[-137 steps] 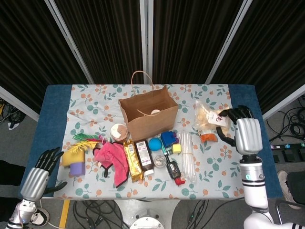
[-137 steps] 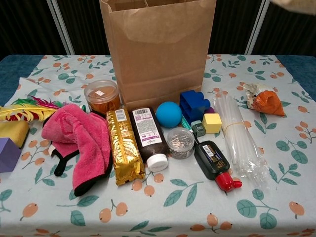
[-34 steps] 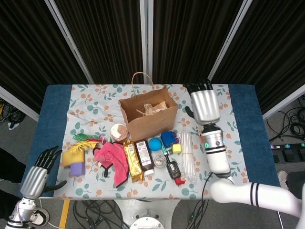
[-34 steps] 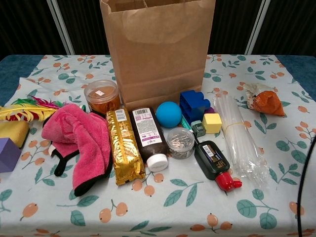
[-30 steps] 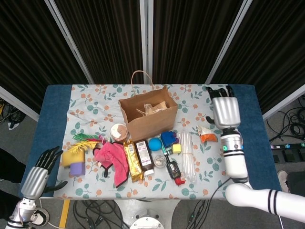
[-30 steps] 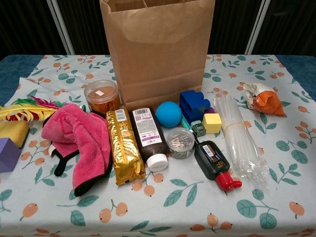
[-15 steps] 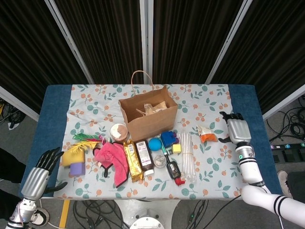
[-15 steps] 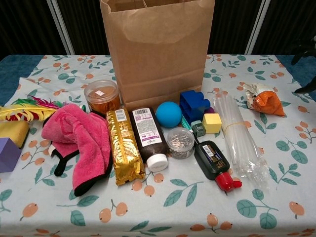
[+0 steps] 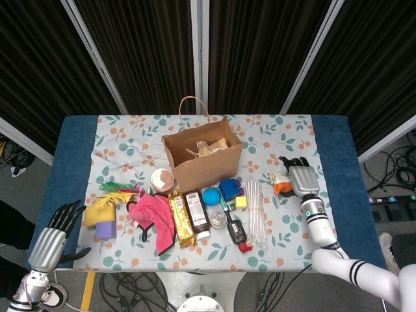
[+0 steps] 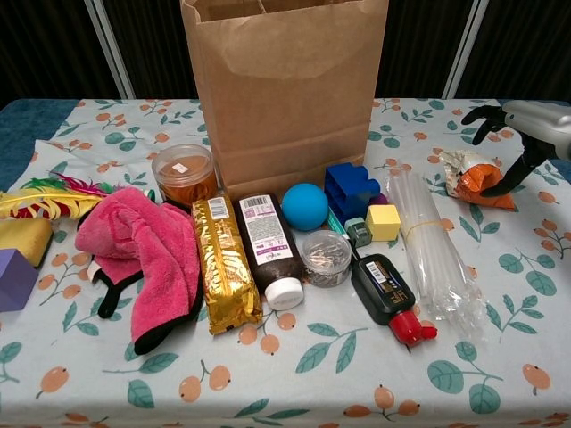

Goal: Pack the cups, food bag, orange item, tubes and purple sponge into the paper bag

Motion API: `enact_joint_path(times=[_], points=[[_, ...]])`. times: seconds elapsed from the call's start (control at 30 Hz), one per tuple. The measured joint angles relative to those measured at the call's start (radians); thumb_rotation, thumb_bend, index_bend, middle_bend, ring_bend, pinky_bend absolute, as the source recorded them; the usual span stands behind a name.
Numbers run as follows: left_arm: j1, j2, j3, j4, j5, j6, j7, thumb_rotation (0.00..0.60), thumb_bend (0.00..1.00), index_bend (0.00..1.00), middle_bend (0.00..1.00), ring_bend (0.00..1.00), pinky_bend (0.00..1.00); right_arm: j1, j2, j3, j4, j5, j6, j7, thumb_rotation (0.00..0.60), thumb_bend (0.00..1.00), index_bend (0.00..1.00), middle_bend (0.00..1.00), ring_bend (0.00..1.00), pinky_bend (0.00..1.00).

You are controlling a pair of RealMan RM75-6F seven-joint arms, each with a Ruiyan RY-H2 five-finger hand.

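The brown paper bag [image 9: 201,159] [image 10: 285,89] stands open at mid-table with the crinkled food bag [image 9: 207,147] inside it. My right hand [image 9: 300,177] [image 10: 526,125] hovers over the orange item [image 9: 281,186] [image 10: 477,180] at the right, fingers spread around it, not closed. The clear tubes [image 9: 255,211] [image 10: 433,250] lie in front of the bag's right side. A lidded cup [image 9: 162,179] [image 10: 185,174] stands left of the bag. At the far left lies the purple sponge [image 9: 105,229] [image 10: 13,278]. My left hand [image 9: 55,231] hangs open off the table's front left corner.
In front of the bag lie a pink cloth [image 10: 147,245], a gold packet [image 10: 223,267], a brown bottle [image 10: 268,245], a blue ball [image 10: 305,206], a blue block [image 10: 350,189], a yellow cube [image 10: 383,222], a clip tin [image 10: 326,257] and a red-capped black bottle [image 10: 385,290]. A yellow sponge [image 9: 101,212] and feathers [image 9: 116,190] are at the left.
The food bag went from the right of the table into the paper bag. My right hand then swung from above the bag out to the right and dropped to the orange item.
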Motion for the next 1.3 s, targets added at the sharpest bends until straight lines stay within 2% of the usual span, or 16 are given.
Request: enact_joint_path(times=[0.1,0.2,0.53,0.67,0.83,0.97,1.1,1.2,1.3], points=[[0.000,0.001,0.000,0.000,-0.001,0.001,0.000,0.600,0.00,0.09,0.07,0.03,0.07,0.007,-0.031,0.004,0.027,0.020,-0.002,-0.023,0.600,0.00,0.21,0.31,0.20,0.10],[0.001,0.000,-0.001,0.000,-0.004,0.000,-0.002,0.600,0.00,0.09,0.07,0.03,0.07,0.009,-0.056,0.005,0.042,0.034,0.004,-0.049,0.600,0.07,0.30,0.36,0.26,0.14],[0.001,-0.002,-0.005,0.002,-0.013,-0.005,-0.013,0.600,0.00,0.09,0.07,0.03,0.07,0.003,-0.080,0.013,0.034,0.021,0.059,-0.072,0.600,0.24,0.46,0.47,0.37,0.26],[0.002,-0.001,-0.004,0.001,-0.011,-0.003,-0.014,0.600,0.00,0.09,0.07,0.03,0.07,-0.006,-0.044,0.030,-0.031,0.002,0.098,-0.072,0.600,0.25,0.47,0.48,0.38,0.28],[0.002,0.000,-0.004,-0.002,-0.009,0.001,-0.017,0.600,0.00,0.09,0.07,0.03,0.07,-0.019,0.050,0.065,-0.191,-0.034,0.184,-0.094,0.600,0.25,0.48,0.49,0.39,0.29],[0.003,0.001,-0.002,-0.003,-0.005,0.003,-0.020,0.600,0.00,0.09,0.07,0.03,0.07,-0.018,0.144,0.122,-0.359,-0.059,0.254,-0.135,0.600,0.25,0.48,0.49,0.39,0.29],[0.002,0.000,-0.002,-0.003,-0.004,0.004,-0.022,0.600,0.00,0.09,0.07,0.03,0.07,0.017,0.239,0.233,-0.544,-0.057,0.308,-0.213,0.600,0.25,0.49,0.49,0.39,0.29],[0.002,0.000,-0.003,-0.004,-0.006,0.003,-0.027,0.600,0.00,0.09,0.07,0.03,0.07,0.079,0.269,0.324,-0.613,-0.022,0.329,-0.268,0.600,0.25,0.49,0.49,0.39,0.29],[0.002,0.002,-0.006,-0.005,-0.012,0.002,-0.032,0.600,0.00,0.09,0.07,0.03,0.07,0.158,0.255,0.369,-0.622,0.011,0.343,-0.301,0.600,0.26,0.49,0.49,0.39,0.29]])
